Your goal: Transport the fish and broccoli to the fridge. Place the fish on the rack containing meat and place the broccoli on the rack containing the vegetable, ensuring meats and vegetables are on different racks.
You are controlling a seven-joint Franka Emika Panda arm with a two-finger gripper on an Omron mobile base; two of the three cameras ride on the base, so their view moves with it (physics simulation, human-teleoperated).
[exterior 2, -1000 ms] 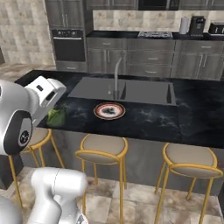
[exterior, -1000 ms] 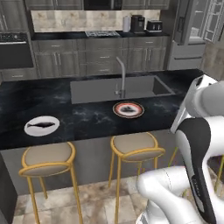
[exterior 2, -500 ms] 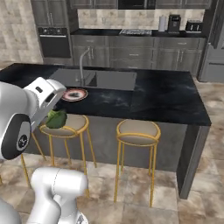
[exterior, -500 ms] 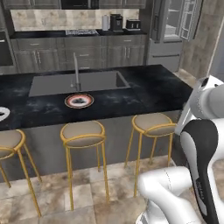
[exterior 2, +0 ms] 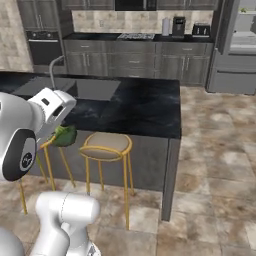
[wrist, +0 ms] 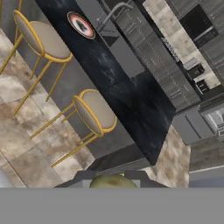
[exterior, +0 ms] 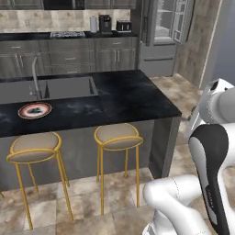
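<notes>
A green broccoli (exterior 2: pixel 64 135) hangs just under my white hand, with my gripper (exterior 2: pixel 62 131) shut on it, held in front of the island beside the stools. Looking along the hand, the broccoli (wrist: pixel 113 182) shows as a green lump between the dark fingertips (wrist: pixel 81 177), and my gripper (wrist: pixel 112 178) is closed around it. The fridge (exterior: pixel 164 34) stands at the back right with its doors open and pale shelves showing. From the other side the fridge (exterior 2: pixel 239 42) sits at the far right edge.
A dark island counter (exterior: pixel 114 98) with a sink (exterior: pixel 50 87) runs across the left. A red-rimmed plate (exterior: pixel 34 110) lies on it. Gold stools (exterior: pixel 117 135) stand along its front. Tiled floor (exterior 2: pixel 215 165) opens to the right of the island toward the fridge.
The whole scene has slid left in both base views, so the base has moved right along the island. The fridge has come into view. The broccoli stays in the gripper.
</notes>
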